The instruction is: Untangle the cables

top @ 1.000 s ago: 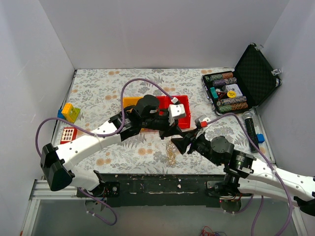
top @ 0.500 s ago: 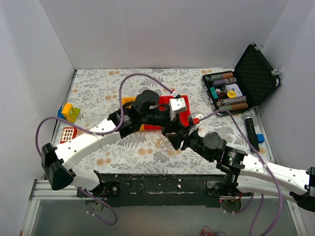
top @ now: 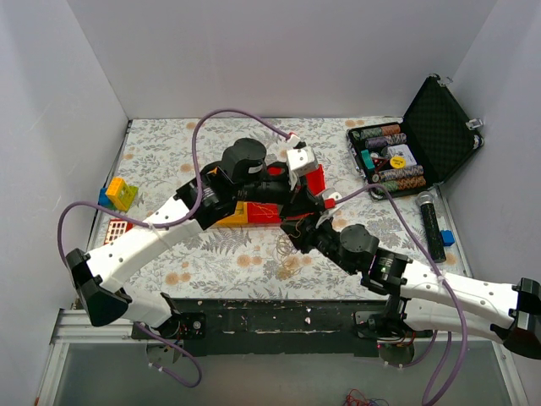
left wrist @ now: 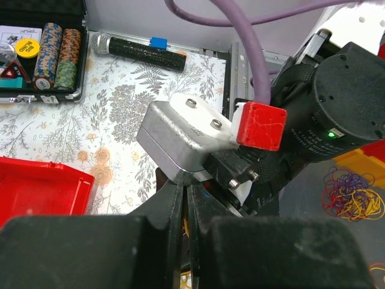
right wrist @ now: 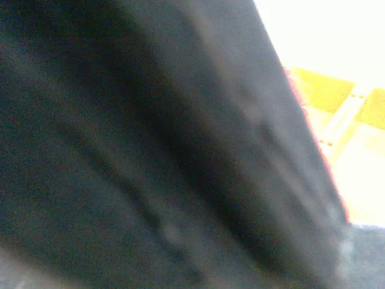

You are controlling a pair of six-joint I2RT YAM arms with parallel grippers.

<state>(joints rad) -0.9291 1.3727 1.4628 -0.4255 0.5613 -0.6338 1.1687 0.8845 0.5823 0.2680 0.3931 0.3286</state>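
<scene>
My left gripper (left wrist: 184, 203) pinches shut on the cables (top: 286, 256); my right gripper's (top: 297, 234) opening I cannot tell. I should take a separate strand and pull gently apart.

Cables (top: 292, 258) before bin (top: 315, 179), case (top: 439, 127) right

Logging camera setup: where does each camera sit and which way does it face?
Top external: above, behind the bases, looking down on the table; left arm and right arm show.
Left wrist: on the left arm, faces along the shut left pincer toward the right arm and chip case.
Right wrist: blocked by a dark blur.
Shared: first two show the chip case.
</scene>
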